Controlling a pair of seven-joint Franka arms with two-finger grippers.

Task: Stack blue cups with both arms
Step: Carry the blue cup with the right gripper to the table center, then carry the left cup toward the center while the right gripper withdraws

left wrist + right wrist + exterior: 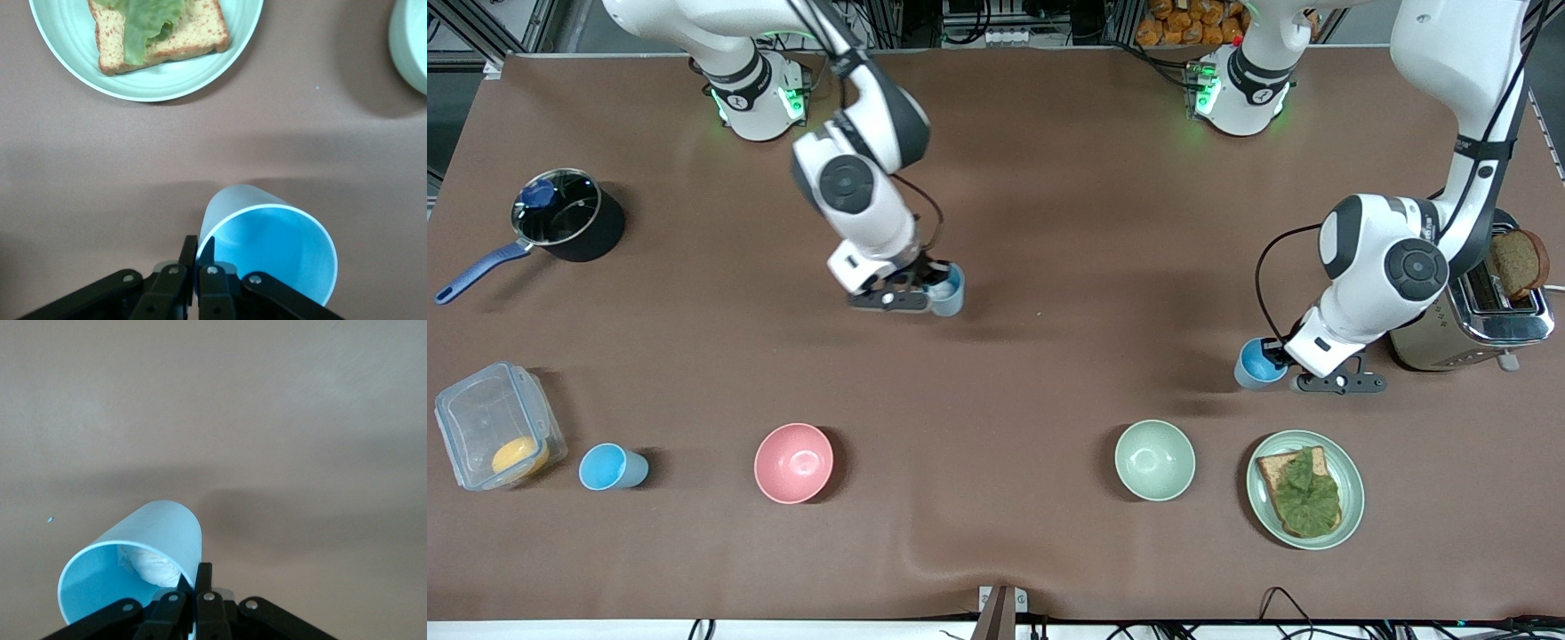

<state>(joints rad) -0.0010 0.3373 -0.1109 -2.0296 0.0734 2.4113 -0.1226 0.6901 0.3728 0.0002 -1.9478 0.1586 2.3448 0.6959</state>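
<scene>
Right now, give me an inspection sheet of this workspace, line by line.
Surface: brown table, small wrinkle at the edge nearest the camera.
Job's things: three blue cups; one in the right gripper, one in the left gripper, third cup free beside the plastic box.
Clutter: pot, pink bowl, green bowl, plate with toast and lettuce, toaster with bread.
Grippers: right gripper pinches its cup's wall; left gripper pinches its cup's wall.
Cables: black cable looping off the left arm's wrist.
Surroundings: frame and packaged goods past the table's edge at the bases.
</scene>
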